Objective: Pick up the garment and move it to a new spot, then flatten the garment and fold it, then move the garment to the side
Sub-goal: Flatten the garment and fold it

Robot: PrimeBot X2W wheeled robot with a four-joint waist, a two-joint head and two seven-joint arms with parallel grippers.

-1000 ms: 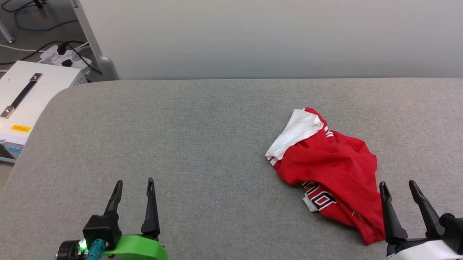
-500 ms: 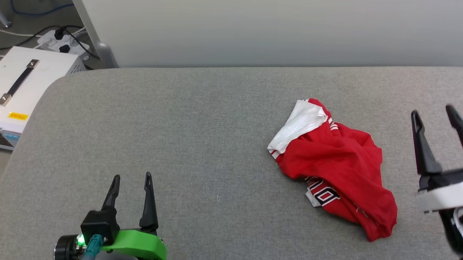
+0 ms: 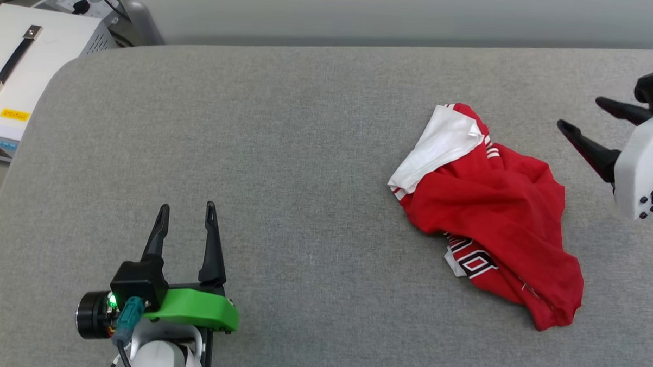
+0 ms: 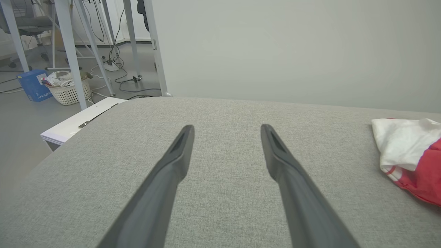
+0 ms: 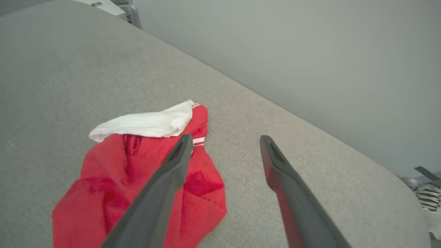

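Shirt: A red shirt (image 3: 490,210) with one white sleeve on top lies crumpled in a heap on the grey, cloth-covered surface (image 3: 303,151). Black lettering peeks from under its near edge.
Right tool: The right tool (image 3: 580,112) hangs just beside the shirt, at its right flank and not touching it. Its two fingers are spread wide and point toward the white sleeve.
Left tool: The left tool (image 3: 187,206) is well apart from the shirt, on the opposite side. Its fingers are spread too, with nothing between them.
Stage: The pick-up looks not yet begun; moving, flattening and folding all remain.
Aim risk: In the right wrist view, the gap between the fingers looks onto the shirt's edge and bare surface beside it. Closing on that line could catch little or nothing.
Grip risk: A pinch on a loose outer fold could slip free or lift the shirt as a tangled wad, making flattening harder.
Surface risk: A steep descent could dig the tips into the soft covering.
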